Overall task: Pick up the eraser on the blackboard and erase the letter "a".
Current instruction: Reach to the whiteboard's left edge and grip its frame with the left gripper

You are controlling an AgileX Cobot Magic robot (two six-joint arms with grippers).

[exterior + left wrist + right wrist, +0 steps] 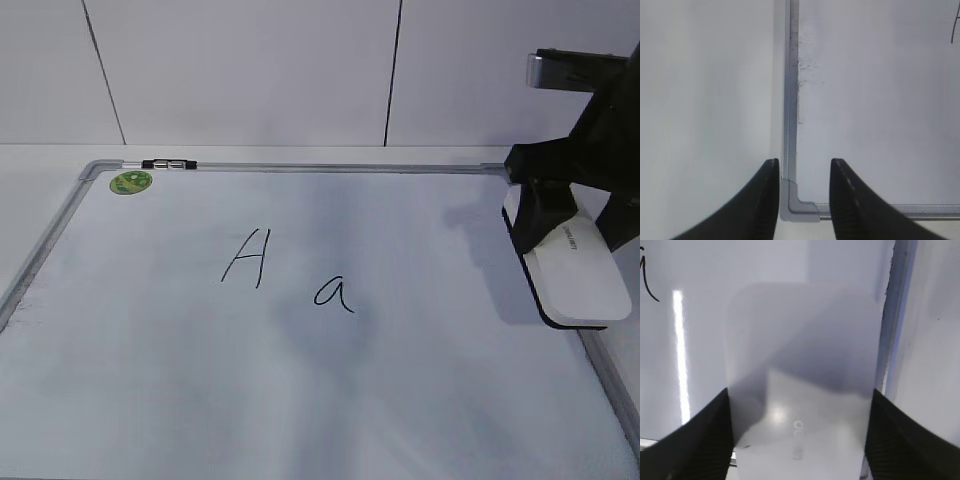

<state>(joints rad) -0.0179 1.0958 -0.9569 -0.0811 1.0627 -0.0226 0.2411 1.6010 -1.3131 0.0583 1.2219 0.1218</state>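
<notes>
The blackboard (430,370) is a large white board with a grey frame, lying flat. A capital "A" (248,257) and the small letter "a" (335,294) are written near its middle. My right gripper (540,215) is shut on the eraser (577,272), a flat white block with a dark underside, at the board's right edge, far right of the "a". In the right wrist view the eraser (800,390) fills the space between the jaws (799,430). My left gripper (802,192) is open and empty above the board's near left corner (792,200).
A green round sticker (131,182) sits in the board's far left corner, with a black clip (169,164) on the far frame. The board's left frame (790,100) runs up the left wrist view. A white tiled wall stands behind.
</notes>
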